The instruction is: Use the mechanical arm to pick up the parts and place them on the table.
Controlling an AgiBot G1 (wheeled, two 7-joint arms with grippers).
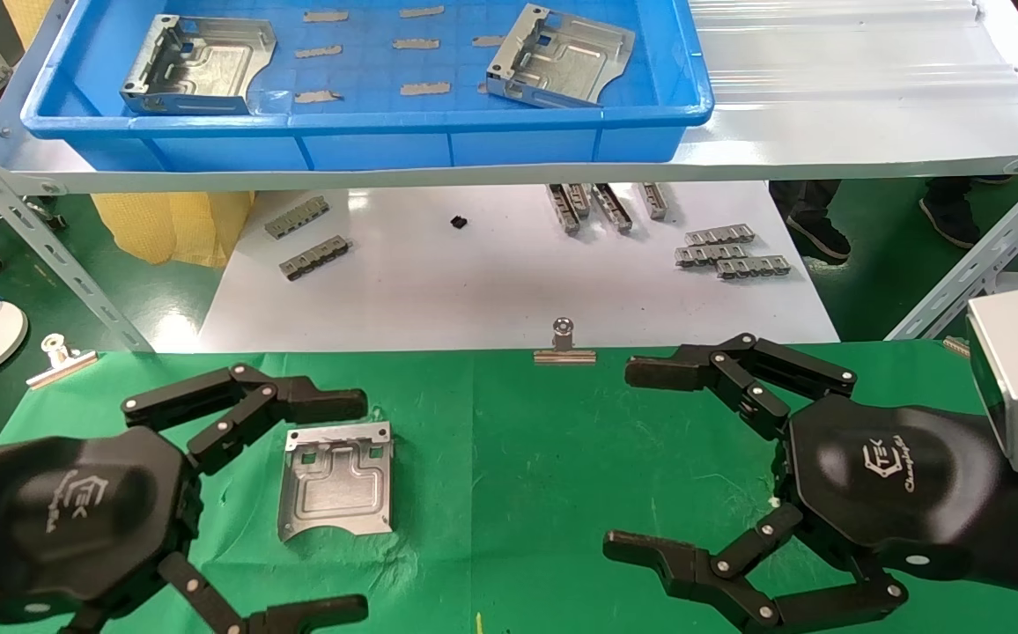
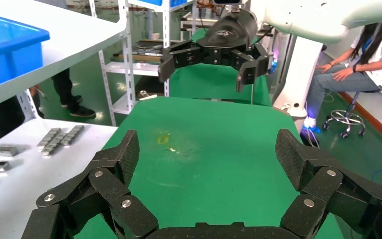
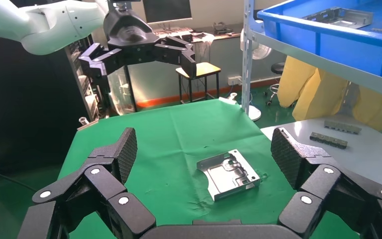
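One silver part lies flat on the green table; it also shows in the right wrist view. My left gripper is open and empty, held above the table just left of this part; its own wrist view shows only green cloth between the fingers. My right gripper is open and empty over the table's right side, facing the part from a distance. Two more parts lie in the blue tray.
The blue tray stands on a pale grey shelf above and beyond the table. A white board below it carries small grey ridged strips. Binder clips sit on the table's far edge.
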